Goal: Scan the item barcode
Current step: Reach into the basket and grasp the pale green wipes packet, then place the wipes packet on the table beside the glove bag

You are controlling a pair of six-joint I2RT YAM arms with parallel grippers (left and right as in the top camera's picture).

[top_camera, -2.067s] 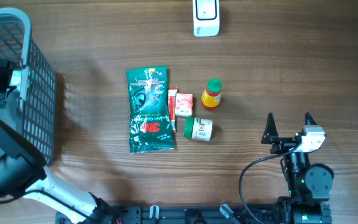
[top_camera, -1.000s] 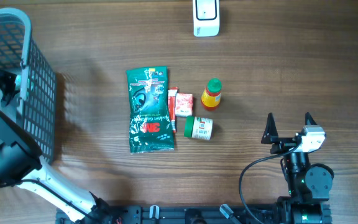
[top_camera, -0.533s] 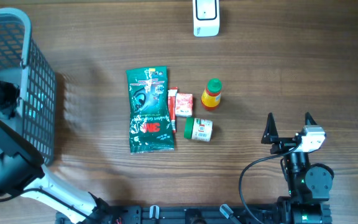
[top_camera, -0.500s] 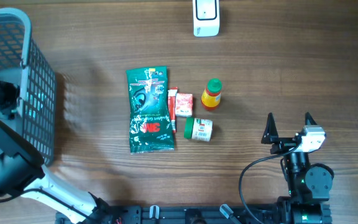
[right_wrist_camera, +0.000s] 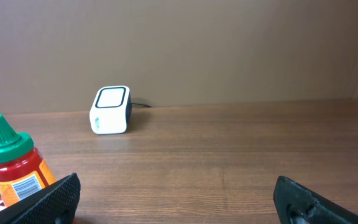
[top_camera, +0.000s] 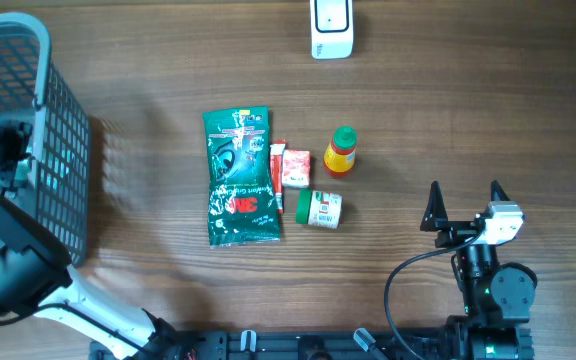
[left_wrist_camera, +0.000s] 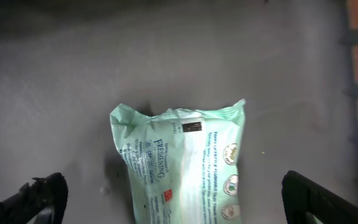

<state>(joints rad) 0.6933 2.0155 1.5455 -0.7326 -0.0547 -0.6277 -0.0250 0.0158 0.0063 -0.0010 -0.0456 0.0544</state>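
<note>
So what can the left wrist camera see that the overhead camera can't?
Only the left wrist camera clearly shows a pale green packet lying flat on the grey basket floor. The left gripper is open above it, with its fingers wide apart and not touching it.

Of the two, only the overhead camera shows the dark green pouch, red-and-white box, yellow bottle, green-and-white tub, white scanner and the open right gripper.

Both show the basket: from outside in the overhead view, from inside at the wrist.
</note>
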